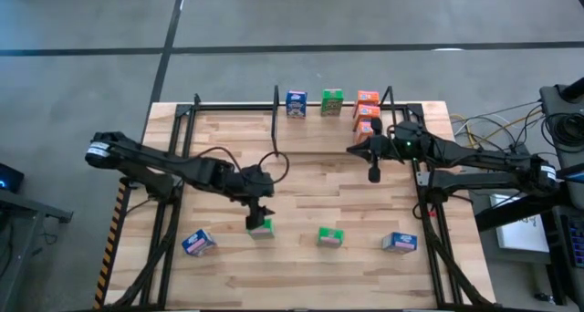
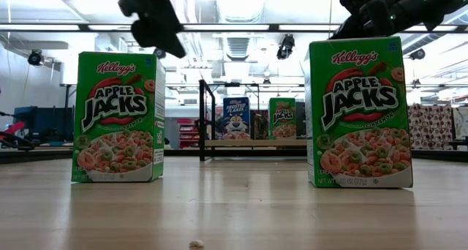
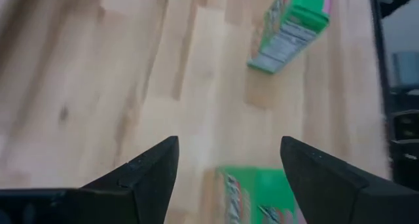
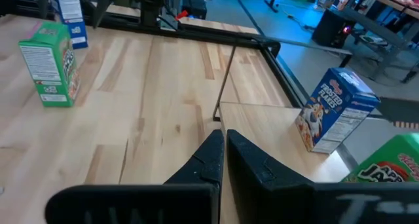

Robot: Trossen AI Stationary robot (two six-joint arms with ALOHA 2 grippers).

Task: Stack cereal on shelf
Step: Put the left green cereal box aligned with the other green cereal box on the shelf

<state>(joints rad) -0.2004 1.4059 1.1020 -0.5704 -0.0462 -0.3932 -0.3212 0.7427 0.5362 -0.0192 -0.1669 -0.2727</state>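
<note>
The shelf (image 1: 313, 114) stands at the table's far edge and carries a blue cereal box (image 1: 295, 103), a green one (image 1: 332, 101) and orange ones (image 1: 368, 109). On the near part of the table stand a blue box (image 1: 198, 243), two green boxes (image 1: 263, 227) (image 1: 330, 237) and another blue box (image 1: 399, 243). My left gripper (image 1: 256, 215) hangs open well above the table, on the shelf side of the left green box (image 3: 255, 194), without touching. My right gripper (image 4: 223, 152) is shut and holds nothing, raised in front of the shelf's right part.
Black side frames (image 1: 169, 180) (image 1: 429, 212) run along the table's left and right edges. Cables (image 1: 484, 130) lie beyond the right edge. Bare wood lies between the shelf and the row of boxes near the front.
</note>
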